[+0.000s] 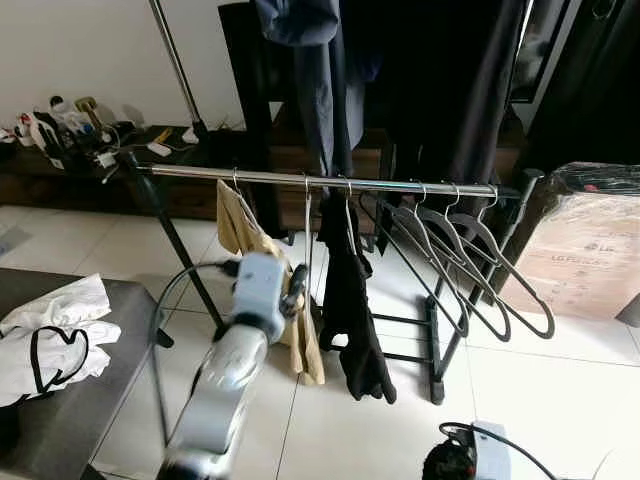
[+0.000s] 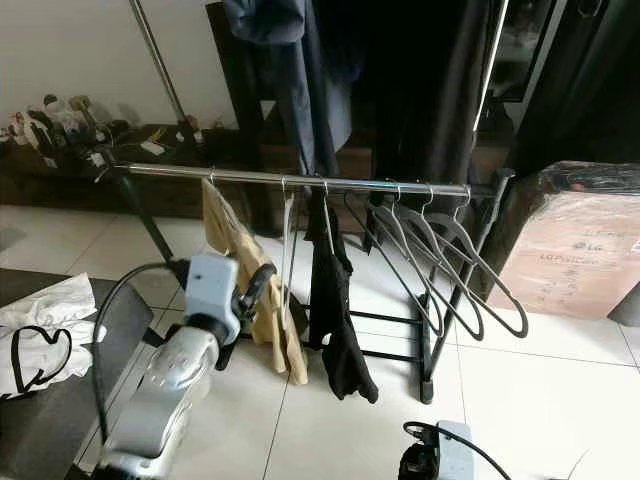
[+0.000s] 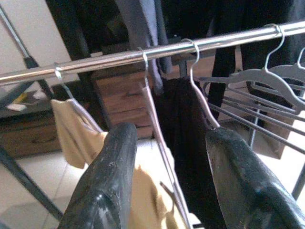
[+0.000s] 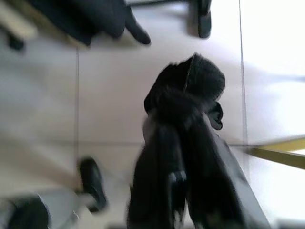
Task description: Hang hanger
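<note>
While the left claw (image 3: 169,176) gapes wide, an empty hanger (image 3: 159,138) hangs on the rail (image 3: 157,51).

Head eyes look down at the rail (image 1: 320,181); left wrist close beneath

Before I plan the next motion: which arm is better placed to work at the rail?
Left. The left gripper is raised at the rail, fingers open around a bare hanger hooked between the tan and black garments. The right gripper hangs low over the floor, fingers together.
</note>
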Motion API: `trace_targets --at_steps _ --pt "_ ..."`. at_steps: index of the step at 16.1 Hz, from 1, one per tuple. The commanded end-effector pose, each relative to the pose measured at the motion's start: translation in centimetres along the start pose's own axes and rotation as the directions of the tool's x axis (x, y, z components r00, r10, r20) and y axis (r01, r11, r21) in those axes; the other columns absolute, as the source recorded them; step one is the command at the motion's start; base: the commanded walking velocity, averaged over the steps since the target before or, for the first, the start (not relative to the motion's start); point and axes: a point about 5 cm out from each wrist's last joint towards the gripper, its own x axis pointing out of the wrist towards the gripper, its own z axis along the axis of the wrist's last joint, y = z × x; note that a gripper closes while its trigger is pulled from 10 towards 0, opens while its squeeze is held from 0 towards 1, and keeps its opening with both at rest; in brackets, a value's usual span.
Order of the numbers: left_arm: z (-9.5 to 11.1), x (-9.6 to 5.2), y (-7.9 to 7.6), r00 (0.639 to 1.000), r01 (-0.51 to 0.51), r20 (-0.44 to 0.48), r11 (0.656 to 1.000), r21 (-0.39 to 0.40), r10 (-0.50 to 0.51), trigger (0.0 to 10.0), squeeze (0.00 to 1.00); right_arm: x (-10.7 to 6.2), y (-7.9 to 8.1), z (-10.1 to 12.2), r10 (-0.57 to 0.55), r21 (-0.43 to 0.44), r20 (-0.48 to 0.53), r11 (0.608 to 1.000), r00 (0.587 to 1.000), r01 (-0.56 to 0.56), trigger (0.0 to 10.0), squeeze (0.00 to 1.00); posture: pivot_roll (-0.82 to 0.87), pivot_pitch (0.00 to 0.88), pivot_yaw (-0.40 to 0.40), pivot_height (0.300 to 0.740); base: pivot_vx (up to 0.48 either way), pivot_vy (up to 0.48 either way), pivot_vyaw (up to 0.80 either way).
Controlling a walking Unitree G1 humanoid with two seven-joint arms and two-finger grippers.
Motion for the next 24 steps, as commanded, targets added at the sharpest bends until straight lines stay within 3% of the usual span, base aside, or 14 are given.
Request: trace_targets --at_steps 1,3,4,9,17,21,24 --pt "0.5 -1.1 1.2 0.997 -0.053 0.049 0.998 0.031 0.052 10.0 0.0 -0.3 -0.2 -1.9 -0.024 0.055 -0.048 0.998 0.999 0.027 0.0 0.0 0.0 0.033 0.037 0.74 0.0 0.0 0.0" --pt "0.0 -2.8 2.6 0.993 -0.104 0.068 0.991 0.079 0.099 10.0 0.0 -0.6 -0.3 -3.0 -0.037 0.103 -0.067 0.994 0.997 0.044 0.0 0.0 0.0 0.021 0.035 0.74 0.0 0.0 0.0" --pt "-1.0 -5.4 3.9 0.988 -0.155 0.032 0.979 0.135 0.152 10.0 0.0 -0.8 -0.8 -3.8 -0.049 0.082 -0.1 0.995 0.994 0.057 0.0 0.0 0.01 0.0 0.032 0.74 0.0 0.0 0.0" --pt "-3.1 -8.8 5.2 0.972 -0.223 -0.028 0.957 0.184 0.232 10.0 0.0 -2.2 -2.7 -6.9 -0.108 0.137 -0.177 0.981 0.978 0.134 0.0 0.0 0.01 0.0 0.035 0.74 0.0 0.0 0.0" --pt "-3.9 -8.6 4.7 0.971 -0.221 -0.056 0.963 0.156 0.232 10.0 0.0 -2.5 -3.2 -7.4 -0.116 0.13 -0.186 0.981 0.976 0.141 0.0 0.0 0.02 0.0 0.025 0.74 0.0 0.0 0.0" --pt "-3.7 -8.2 4.5 0.973 -0.215 -0.056 0.967 0.136 0.224 10.0 0.0 -2.4 -2.5 -7.7 -0.1 0.111 -0.204 0.986 0.974 0.125 0.0 0.0 0.03 0.0 0.028 0.74 0.287 0.0 0.0" --pt "-3.6 -8.1 4.4 0.975 -0.204 -0.057 0.97 0.132 0.213 10.0 0.0 -2.3 -3.4 -6.9 -0.117 0.11 -0.205 0.984 0.972 0.142 0.0 0.0 0.03 0.0 0.03 0.74 0.328 0.0 0.0"
